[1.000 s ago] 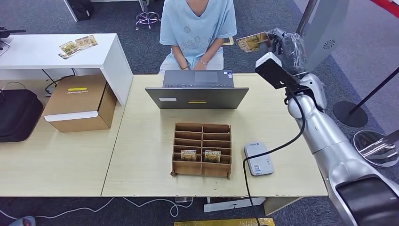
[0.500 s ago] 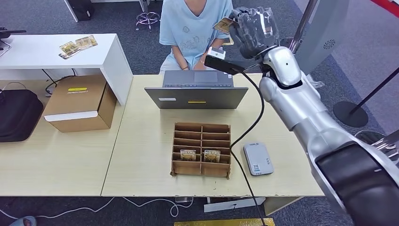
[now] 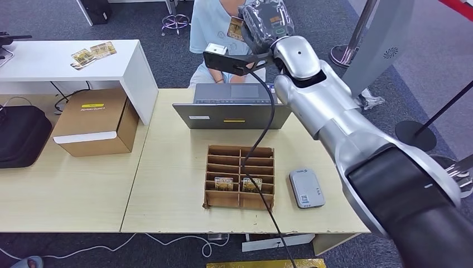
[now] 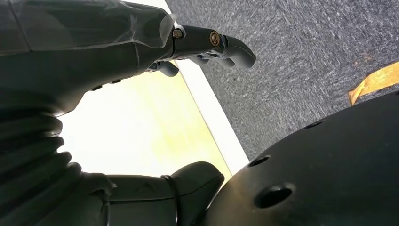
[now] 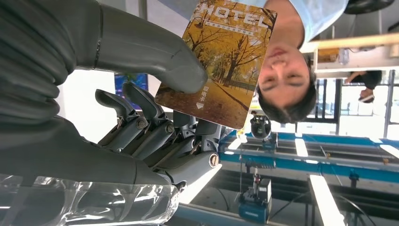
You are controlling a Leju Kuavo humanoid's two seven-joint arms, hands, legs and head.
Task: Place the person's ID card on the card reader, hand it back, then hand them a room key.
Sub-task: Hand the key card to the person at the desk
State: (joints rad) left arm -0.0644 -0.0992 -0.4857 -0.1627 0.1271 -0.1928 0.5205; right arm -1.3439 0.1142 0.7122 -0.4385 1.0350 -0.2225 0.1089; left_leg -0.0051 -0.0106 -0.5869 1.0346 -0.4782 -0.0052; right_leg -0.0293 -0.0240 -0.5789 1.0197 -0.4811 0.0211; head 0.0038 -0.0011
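Observation:
My right hand (image 3: 265, 20) is raised above the far side of the table, in front of the seated person (image 3: 212, 33) in a light blue shirt. It pinches a room key card (image 3: 236, 27). In the right wrist view the card (image 5: 221, 61) shows an autumn tree picture with "HOTEL" printed on it, and it sits between the thumb (image 5: 141, 52) and the fingers (image 5: 155, 127). The grey card reader (image 3: 306, 188) lies on the table with nothing on it. My left hand (image 4: 94, 47) hangs beside the table edge, fingers apart, holding nothing.
A cardboard organizer (image 3: 240, 162) at the table's middle holds two more key cards (image 3: 223, 183). An open laptop (image 3: 233, 109) stands between it and the person. A cardboard box (image 3: 95, 123), a black bag (image 3: 19, 134) and a white desk (image 3: 128, 67) are on the left.
My right arm has swung left with the key card, from the person's left side to directly in front of their chest. The things on the table have not moved.

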